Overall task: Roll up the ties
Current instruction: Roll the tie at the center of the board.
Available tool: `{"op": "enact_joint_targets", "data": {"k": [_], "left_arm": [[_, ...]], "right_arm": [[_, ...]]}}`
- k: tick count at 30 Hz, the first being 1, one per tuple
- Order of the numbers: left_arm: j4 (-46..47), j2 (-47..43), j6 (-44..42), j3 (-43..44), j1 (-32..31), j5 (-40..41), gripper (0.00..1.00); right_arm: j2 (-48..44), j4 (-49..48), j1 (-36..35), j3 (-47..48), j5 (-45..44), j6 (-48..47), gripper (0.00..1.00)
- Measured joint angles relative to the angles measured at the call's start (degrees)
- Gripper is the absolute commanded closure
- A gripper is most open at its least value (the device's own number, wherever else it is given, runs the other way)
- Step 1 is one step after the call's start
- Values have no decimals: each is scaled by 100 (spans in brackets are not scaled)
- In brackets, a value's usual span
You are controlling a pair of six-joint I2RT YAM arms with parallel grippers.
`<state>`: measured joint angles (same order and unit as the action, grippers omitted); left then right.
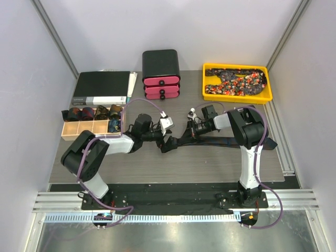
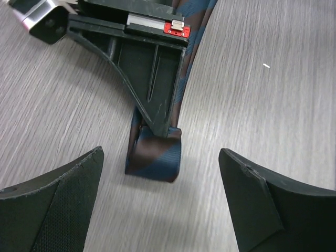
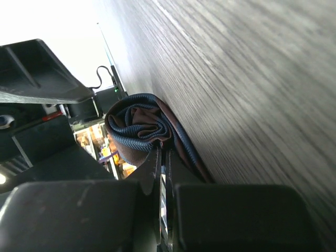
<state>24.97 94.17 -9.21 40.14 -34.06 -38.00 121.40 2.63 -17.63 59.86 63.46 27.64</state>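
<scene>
A navy-and-brown striped tie [image 1: 226,140] lies across the middle of the table, its left end wound into a small coil [image 2: 155,155]. My right gripper [image 1: 184,137] is shut on that coil; in the right wrist view the closed fingertips [image 3: 164,153] pinch the coil's folds [image 3: 137,128]. Just left of the coil, my left gripper [image 1: 167,143] is open. In the left wrist view its fingers [image 2: 68,184] stand wide on either side of the coil without touching it, and the right gripper's finger [image 2: 152,84] comes down onto the coil from above.
A yellow tray [image 1: 210,94] at the back right holds speckled ties [image 1: 236,81]. A wooden divider box [image 1: 71,131] at the left holds several rolled ties [image 1: 86,113]. A black and pink drawer unit [image 1: 161,73] and a dark binder [image 1: 102,86] stand at the back.
</scene>
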Motion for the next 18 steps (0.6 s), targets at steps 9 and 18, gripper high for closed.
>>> {"op": "enact_joint_targets", "data": {"k": [9, 18], "left_arm": [[1045, 730, -254, -105, -245, 136, 26], [1366, 1010, -476, -302, -313, 240, 51]], "right_arm": [[50, 223, 50, 83, 109, -238, 99], [50, 393, 103, 90, 168, -417, 99]]}}
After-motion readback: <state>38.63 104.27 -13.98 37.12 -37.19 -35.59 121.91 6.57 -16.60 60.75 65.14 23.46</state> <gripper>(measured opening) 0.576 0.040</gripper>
